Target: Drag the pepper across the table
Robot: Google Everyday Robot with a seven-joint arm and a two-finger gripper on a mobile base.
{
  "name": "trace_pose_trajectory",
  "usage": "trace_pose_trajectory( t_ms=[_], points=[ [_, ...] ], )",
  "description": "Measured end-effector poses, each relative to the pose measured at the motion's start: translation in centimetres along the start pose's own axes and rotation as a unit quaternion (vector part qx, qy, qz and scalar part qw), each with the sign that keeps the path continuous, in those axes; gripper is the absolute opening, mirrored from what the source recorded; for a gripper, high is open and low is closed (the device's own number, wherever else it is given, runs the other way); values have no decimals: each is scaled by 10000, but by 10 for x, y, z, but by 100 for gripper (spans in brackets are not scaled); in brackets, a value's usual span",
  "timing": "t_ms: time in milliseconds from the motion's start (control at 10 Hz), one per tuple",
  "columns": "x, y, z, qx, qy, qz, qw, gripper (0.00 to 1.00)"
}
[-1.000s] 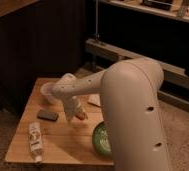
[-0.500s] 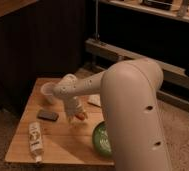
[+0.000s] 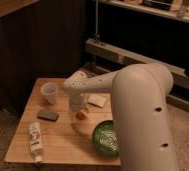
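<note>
Pepper on table; hand just above.

Indoor robot test space, dark wood-panelled wall, metal rail, carpet, small plank table beneath the robot's claw

A small white translucent plastic cup stands upright at the far left. Just in front of it lies a flat black rectangular slab. Nearer still, a white plastic bottle with a label lies on its side. A round green patterned bowl sits at the near right, and a pale rectangular sponge-like block lies behind it. Speckled grey carpet covers the floor, with dark wooden panelling behind.
</note>
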Motion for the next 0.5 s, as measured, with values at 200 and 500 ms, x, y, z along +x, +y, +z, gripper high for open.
trace_pose_trajectory(
  t_ms=[200,500],
  points=[
    [-4,-9,0,-189,-117,-101,9997,65],
    [-12,-6,0,-355,-396,-393,9978,65]
  ],
)
